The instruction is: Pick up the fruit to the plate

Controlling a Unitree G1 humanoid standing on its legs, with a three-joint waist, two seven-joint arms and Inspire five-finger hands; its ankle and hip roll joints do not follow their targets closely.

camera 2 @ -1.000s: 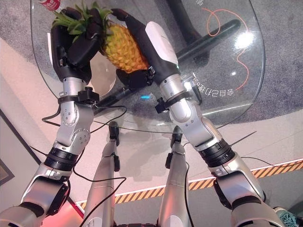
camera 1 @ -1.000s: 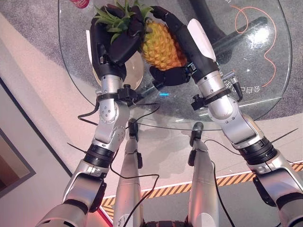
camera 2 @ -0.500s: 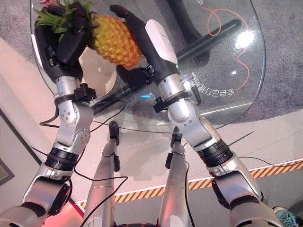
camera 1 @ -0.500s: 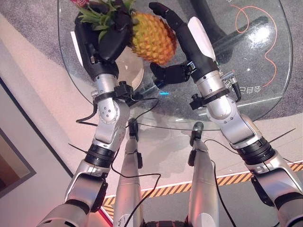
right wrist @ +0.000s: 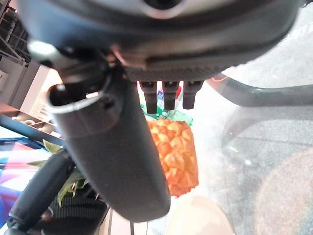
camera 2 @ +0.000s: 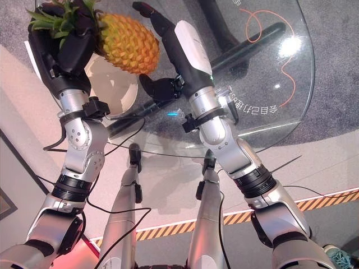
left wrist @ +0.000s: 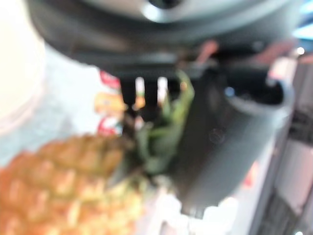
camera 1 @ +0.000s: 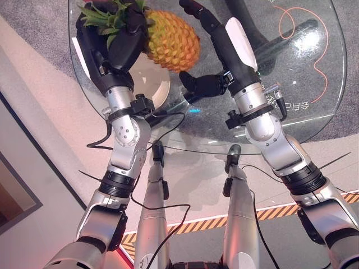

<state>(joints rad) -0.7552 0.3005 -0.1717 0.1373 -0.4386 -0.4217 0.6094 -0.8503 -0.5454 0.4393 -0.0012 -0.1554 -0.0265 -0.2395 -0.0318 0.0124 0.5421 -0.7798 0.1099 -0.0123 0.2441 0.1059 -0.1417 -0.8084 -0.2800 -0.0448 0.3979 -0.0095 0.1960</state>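
Your left hand (camera 1: 120,47) was curled round the leafy crown of the pineapple (camera 1: 171,40), fingers closed among the green leaves – the left wrist view showed those leaves right against the dark palm. The fruit hung in the air above the glass table (camera 1: 314,95), tilted, with its crown toward your left and its yellow body pointing toward your right. Under it, on the table, lay the pale plate (camera 1: 151,84); the pineapple's body was over the plate's far edge, not resting on it.

Your right hand (camera 1: 216,42) stood just beside the fruit's body with its fingers straight and spread, the thumb held low and apart – it gripped nothing. From the head views you could not tell whether its fingertips touched the pineapple's skin; the right wrist view showed the fruit just past the fingers (right wrist: 164,93).

A red can (left wrist: 110,105) stood on the table beyond the crown
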